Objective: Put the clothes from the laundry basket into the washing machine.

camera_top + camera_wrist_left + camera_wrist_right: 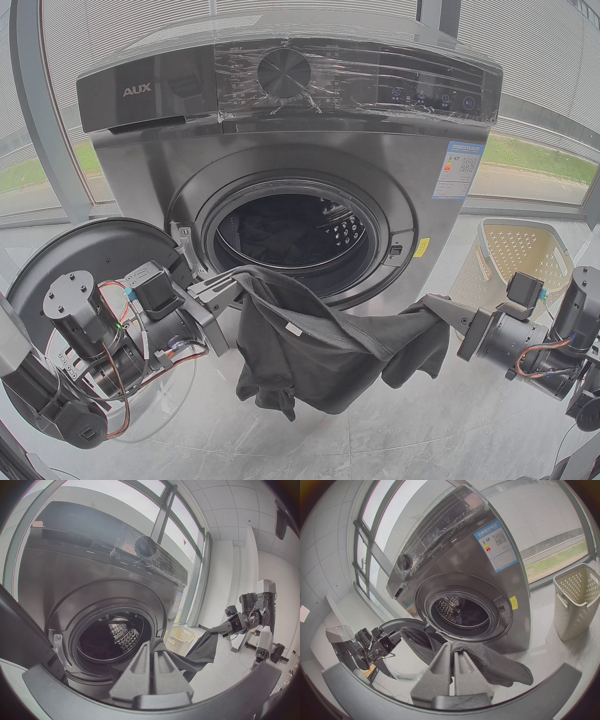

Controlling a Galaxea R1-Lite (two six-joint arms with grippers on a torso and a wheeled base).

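A dark grey garment (312, 350) hangs stretched between my two grippers, just in front of and below the washing machine's open drum (290, 234). My left gripper (234, 281) is shut on the garment's left end (159, 644), close to the drum's lower left rim. My right gripper (434, 306) is shut on the garment's right end (470, 650), beside the machine's lower right corner. The cloth's middle sags toward the floor. Some dark cloth lies inside the drum (462, 611). The cream laundry basket (519, 259) stands on the floor right of the machine.
The machine's round door (94, 250) is swung open to the left, behind my left arm. Glass walls stand behind the machine. Pale tiled floor (375, 437) stretches in front.
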